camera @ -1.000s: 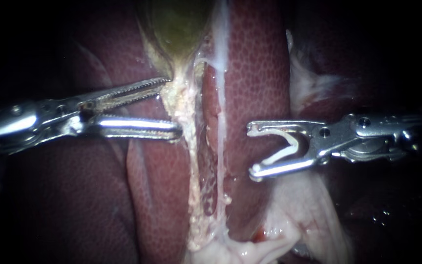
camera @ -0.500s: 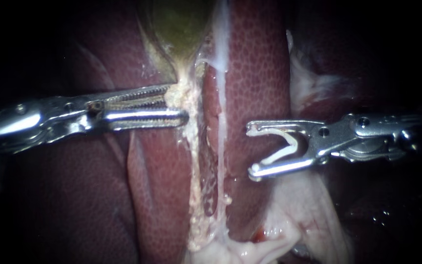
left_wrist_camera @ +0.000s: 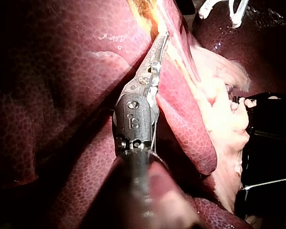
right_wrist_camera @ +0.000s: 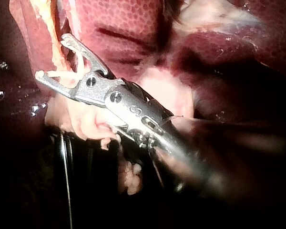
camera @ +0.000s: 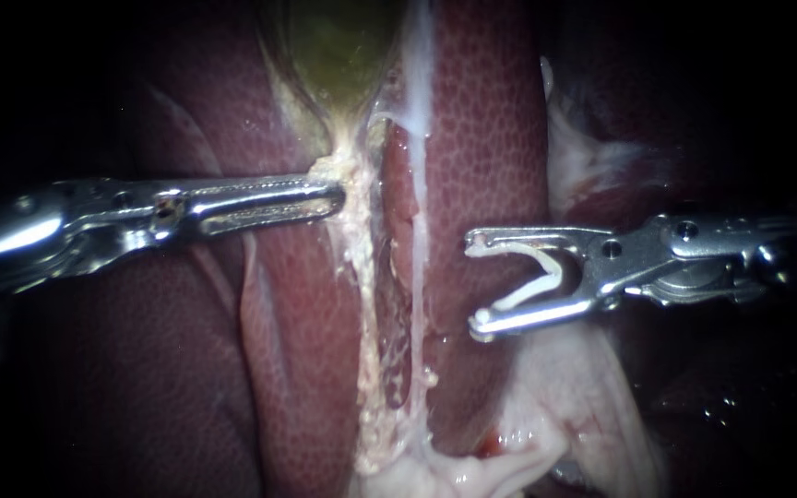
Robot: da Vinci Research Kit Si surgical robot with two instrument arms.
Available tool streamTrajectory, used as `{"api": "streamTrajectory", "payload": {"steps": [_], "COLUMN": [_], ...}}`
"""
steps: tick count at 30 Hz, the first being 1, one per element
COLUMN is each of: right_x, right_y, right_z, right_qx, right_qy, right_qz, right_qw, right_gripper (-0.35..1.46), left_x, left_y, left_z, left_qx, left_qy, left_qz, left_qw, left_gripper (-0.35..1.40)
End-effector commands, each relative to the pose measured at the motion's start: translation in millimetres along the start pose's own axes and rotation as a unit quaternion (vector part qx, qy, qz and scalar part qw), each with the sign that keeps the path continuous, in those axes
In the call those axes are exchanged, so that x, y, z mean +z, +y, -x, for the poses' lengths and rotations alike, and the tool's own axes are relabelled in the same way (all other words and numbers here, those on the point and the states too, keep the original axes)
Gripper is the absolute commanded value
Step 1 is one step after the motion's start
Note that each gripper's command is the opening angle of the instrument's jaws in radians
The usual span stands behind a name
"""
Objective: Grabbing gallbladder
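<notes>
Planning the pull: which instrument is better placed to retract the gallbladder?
Left. The left instrument is shut on the gallbladder at its pale neck; the right instrument carries a clip between its jaws, away from the gallbladder.

A small engraved mark is showing on the left instrument (left_wrist_camera: 163, 38), just behind its jaws, and it is not being read out here. Another such mark is showing on the right instrument, behind its jaws; nothing else legible is appearing ahead of, beside or behind either pair of jaws.
</notes>
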Motion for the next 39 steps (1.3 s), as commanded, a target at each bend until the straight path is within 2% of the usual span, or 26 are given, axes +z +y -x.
{"api": "streamTrajectory", "payload": {"steps": [1, 7, 12, 16, 20, 26, 39], "right_x": [0.0, 0.0, -0.1, -0.1, -0.1, -0.1, -0.1], "right_y": [0.0, 0.0, 0.0, 0.0, 0.0, 0.0, 0.0], "right_z": [0.0, 0.0, 0.0, 0.1, 0.1, 0.1, 0.1], "right_qx": [0.0, 0.0, 0.0, 0.0, 0.0, 0.0, 0.0], "right_qy": [0.0, 0.0, 0.0, 0.0, 0.0, 0.0, 0.0], "right_qz": [0.0, 0.0, 0.0, 0.0, 0.0, 0.0, 0.0], "right_qw": [1.0, 1.0, 1.0, 1.0, 1.0, 1.0, 1.0], "right_gripper": [0.58, 0.58, 0.58, 0.58, 0.58, 0.58, 0.58], "left_x": [0.0, -1.2, -2.9, -4.6, -5.9, -6.8, -6.9], "left_y": [0.0, 0.2, 0.6, 1.2, 1.6, 1.8, 1.8], "left_z": [0.1, 1.1, 3.0, 4.9, 6.1, 6.5, 6.5], "left_qx": [-0.005, -0.011, -0.017, -0.023, -0.029, -0.031, -0.031], "left_qy": [0.0, 0.001, 0.002, -0.006, -0.011, -0.013, -0.013], "left_qz": [-0.001, -0.005, -0.005, 0.003, 0.008, 0.011, 0.012], "left_qw": [1.0, 0.9999, 0.9999, 0.9997, 0.9995, 0.9994, 0.9993], "left_gripper": [-0.35, -0.35, -0.35, -0.35, -0.35, -0.35, -0.35]}}
